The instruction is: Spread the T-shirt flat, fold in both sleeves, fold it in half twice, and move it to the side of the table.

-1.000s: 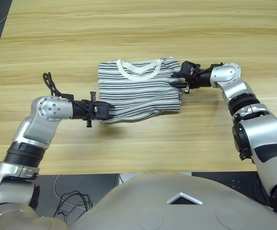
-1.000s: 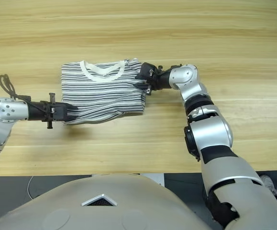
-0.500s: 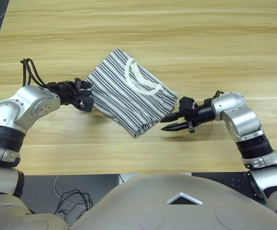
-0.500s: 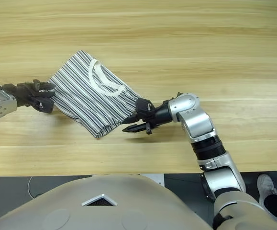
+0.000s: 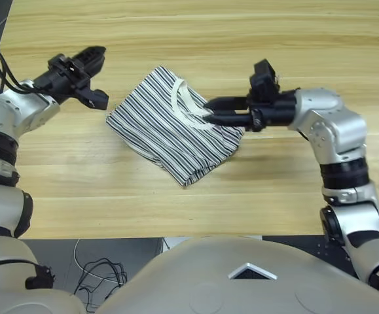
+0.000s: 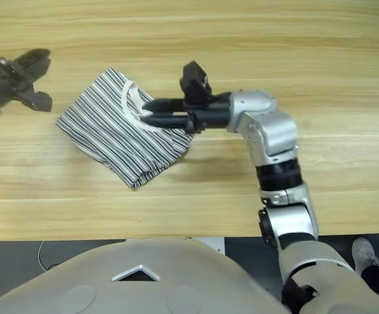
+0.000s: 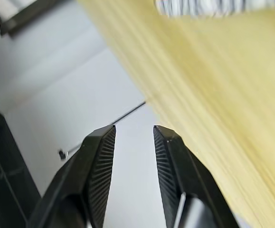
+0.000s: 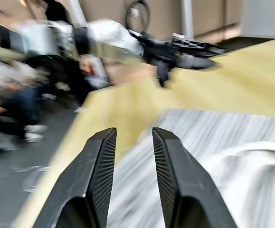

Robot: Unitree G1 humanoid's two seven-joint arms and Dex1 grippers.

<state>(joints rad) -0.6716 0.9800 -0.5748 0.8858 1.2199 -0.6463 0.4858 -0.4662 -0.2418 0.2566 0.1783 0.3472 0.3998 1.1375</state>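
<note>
Nearest us, the T-shirt lies on the bench as a tight striped packet, skewed, one corner at 6 o'clock and the collar up at 1 o'clock. The folding looks done, and the packet sits left of centre, so I'd judge we're in the move-aside step. Coming in from 3 o'clock, the right gripper hovers right over the collar, its fingers a narrow gap apart, pinching nothing; whether they brush the cloth, I can't tell. Farther out at 10 o'clock, the left gripper hangs clear of the shirt, fingers parted and empty, probably giving it room.
</note>
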